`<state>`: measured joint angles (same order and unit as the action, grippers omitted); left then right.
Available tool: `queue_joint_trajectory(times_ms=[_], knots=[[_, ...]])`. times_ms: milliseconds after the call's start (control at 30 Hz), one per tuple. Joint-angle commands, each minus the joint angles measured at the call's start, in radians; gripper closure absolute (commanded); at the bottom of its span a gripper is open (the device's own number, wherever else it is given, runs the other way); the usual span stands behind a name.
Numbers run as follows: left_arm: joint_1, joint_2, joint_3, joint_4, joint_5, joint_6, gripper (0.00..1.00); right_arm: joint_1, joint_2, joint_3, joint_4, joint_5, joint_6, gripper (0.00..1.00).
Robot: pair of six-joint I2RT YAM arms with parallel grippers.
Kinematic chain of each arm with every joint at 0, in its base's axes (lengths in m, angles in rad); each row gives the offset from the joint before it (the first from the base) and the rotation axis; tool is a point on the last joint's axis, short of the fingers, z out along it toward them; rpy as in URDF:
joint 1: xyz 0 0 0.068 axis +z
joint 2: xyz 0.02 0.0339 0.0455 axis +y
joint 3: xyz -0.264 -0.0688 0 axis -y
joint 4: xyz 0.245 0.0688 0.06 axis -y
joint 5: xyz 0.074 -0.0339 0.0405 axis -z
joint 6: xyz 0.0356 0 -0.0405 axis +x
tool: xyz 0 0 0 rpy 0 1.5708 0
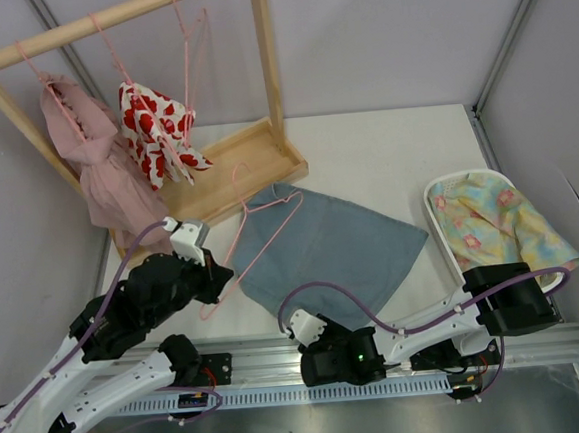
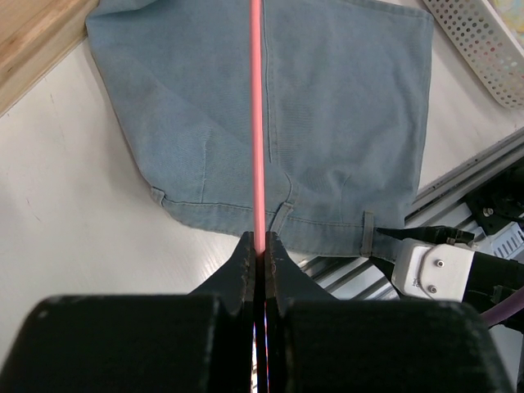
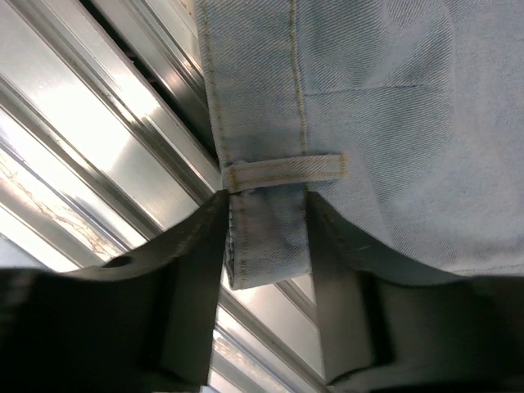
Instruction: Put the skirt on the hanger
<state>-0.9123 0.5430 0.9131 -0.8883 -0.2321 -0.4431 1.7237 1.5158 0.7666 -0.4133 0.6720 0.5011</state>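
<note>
The light blue denim skirt (image 1: 332,248) lies flat on the table, its waistband at the near edge over the rail. A pink wire hanger (image 1: 259,214) is held in the air above the skirt's left part. My left gripper (image 2: 262,239) is shut on the hanger's wire (image 2: 257,123), which runs straight away over the skirt (image 2: 344,106). My right gripper (image 3: 266,205) straddles the waistband of the skirt (image 3: 385,106) just below a belt loop (image 3: 282,170). Its jaws stand apart with the waistband's end filling the gap between them. Seen from above, the right gripper (image 1: 296,321) is at the skirt's near corner.
A wooden clothes rack (image 1: 114,20) stands at the back left with a pale pink dress (image 1: 100,161) and a white heart-print garment (image 1: 157,132). A white basket (image 1: 438,215) with floral cloth is at the right. An aluminium rail (image 1: 381,355) runs along the near edge.
</note>
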Motion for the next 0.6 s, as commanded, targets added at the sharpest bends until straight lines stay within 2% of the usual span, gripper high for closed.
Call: queue_joint_trajectory(times_ms=[0,33,100,133,233,333,367,467,567], knots=[[-0.003,0.005,-0.003,0.06,-0.007,0.011,1.0,-0.007,-0.002,-0.009,0.022,0.011,-0.004,0.56],[-0.003,0.003,-0.005,0.06,-0.007,0.011,1.0,-0.009,0.001,-0.009,0.021,0.009,0.0,0.63],[-0.003,0.003,-0.003,0.058,-0.006,0.011,1.0,-0.019,0.003,-0.009,0.019,0.009,0.002,0.7],[-0.003,0.0,-0.003,0.058,-0.007,0.009,1.0,-0.022,0.003,-0.009,0.016,0.012,0.005,0.82],[-0.003,-0.014,-0.003,0.058,-0.009,0.003,1.0,-0.032,-0.032,0.008,-0.024,0.043,0.037,1.0],[-0.003,-0.02,-0.003,0.058,-0.013,0.0,1.0,-0.071,-0.109,0.002,-0.039,0.048,0.062,1.0],[-0.003,-0.02,0.0,0.058,-0.009,0.001,1.0,-0.09,-0.181,-0.006,-0.026,0.037,0.073,1.0],[-0.002,-0.011,0.02,0.055,-0.004,0.012,1.0,-0.199,-0.351,-0.055,0.011,-0.014,0.086,1.0],[-0.002,0.005,0.069,0.042,-0.012,0.032,1.0,-0.36,-0.478,-0.092,0.044,-0.102,0.051,1.0]])
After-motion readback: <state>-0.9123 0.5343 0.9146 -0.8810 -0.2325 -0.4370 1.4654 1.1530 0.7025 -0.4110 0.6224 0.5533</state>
